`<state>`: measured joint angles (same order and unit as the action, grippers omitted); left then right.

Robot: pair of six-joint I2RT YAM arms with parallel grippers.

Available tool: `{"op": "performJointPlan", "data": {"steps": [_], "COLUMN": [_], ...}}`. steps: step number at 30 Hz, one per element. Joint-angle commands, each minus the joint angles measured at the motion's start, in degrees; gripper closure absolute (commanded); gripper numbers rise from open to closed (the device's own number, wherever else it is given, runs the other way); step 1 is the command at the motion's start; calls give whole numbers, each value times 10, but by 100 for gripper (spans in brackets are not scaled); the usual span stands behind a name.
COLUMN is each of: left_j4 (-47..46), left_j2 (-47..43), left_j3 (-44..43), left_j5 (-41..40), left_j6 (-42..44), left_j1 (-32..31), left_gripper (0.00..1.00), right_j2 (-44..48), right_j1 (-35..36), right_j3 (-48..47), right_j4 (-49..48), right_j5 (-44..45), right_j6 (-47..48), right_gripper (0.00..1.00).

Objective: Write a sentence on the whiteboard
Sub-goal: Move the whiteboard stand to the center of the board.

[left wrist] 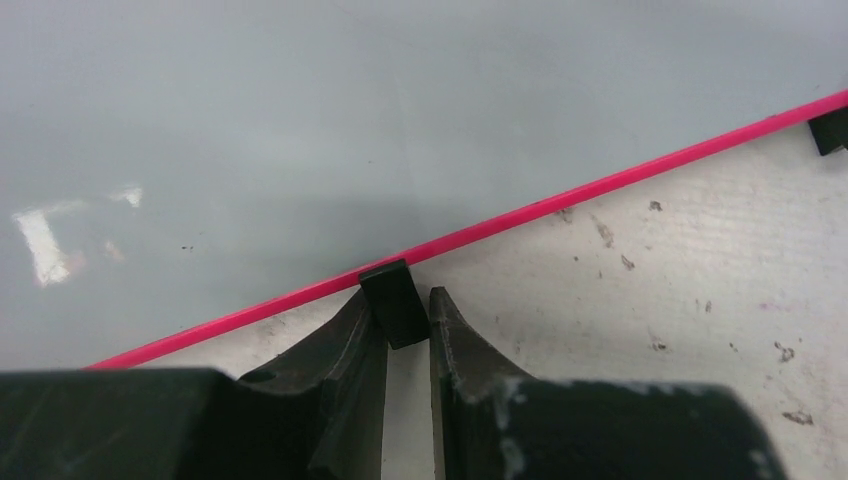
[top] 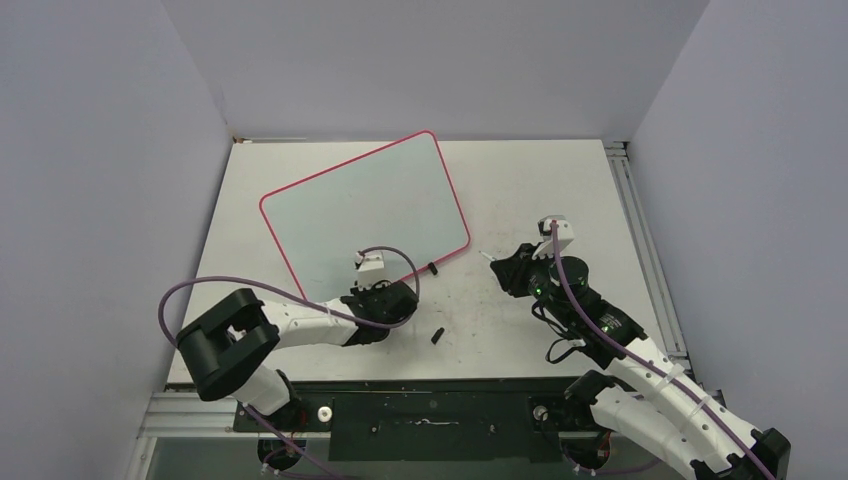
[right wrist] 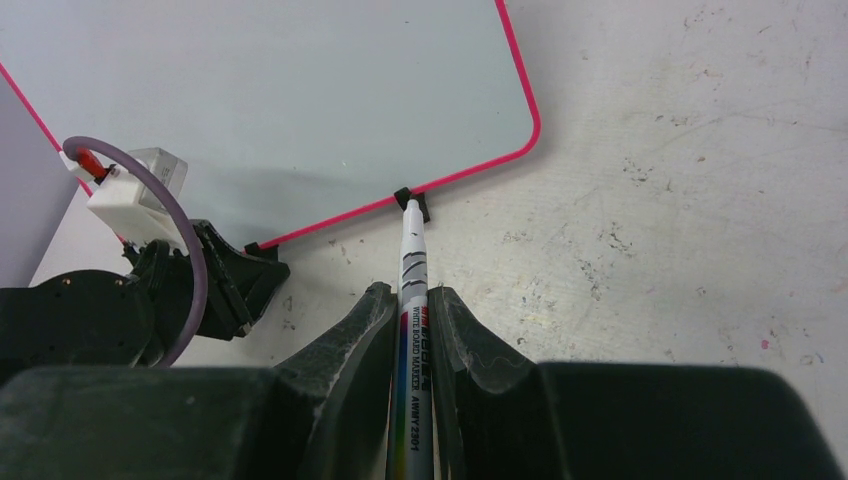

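Note:
The whiteboard lies tilted on the table, pink-rimmed, its surface blank; the sentence is not in view. My left gripper is at the board's near edge, shut on one small black foot of the whiteboard. A second black foot sits further right along that edge. My right gripper is to the right of the board, over the table, shut on a white whiteboard marker that is uncapped, tip pointing toward the whiteboard.
A small black marker cap lies on the scuffed tabletop between the two arms. A metal rail runs along the table's right side. Grey walls close in on the left, back and right.

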<state>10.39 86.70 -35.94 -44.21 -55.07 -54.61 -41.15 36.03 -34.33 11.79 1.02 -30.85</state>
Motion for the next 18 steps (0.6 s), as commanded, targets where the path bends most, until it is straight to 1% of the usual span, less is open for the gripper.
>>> {"op": "performJointPlan", "data": {"steps": [1, 10, 18], "left_j4": [-18, -29, -12], "left_j2": [1, 51, 84], "left_j3": [-2, -35, -83], "left_j5": [11, 17, 17], "left_j6": [-5, -28, -39], "left_j1": [-42, -103, -141], "left_gripper": [100, 100, 100], "right_j2": [5, 17, 25], "right_j1": [-3, -3, -2], "right_j3": [-6, -12, -15], "right_j4": [-19, -3, 6], "right_j5": [6, 20, 26], "right_j6": [0, -2, -4], "right_gripper": [95, 95, 95]}}
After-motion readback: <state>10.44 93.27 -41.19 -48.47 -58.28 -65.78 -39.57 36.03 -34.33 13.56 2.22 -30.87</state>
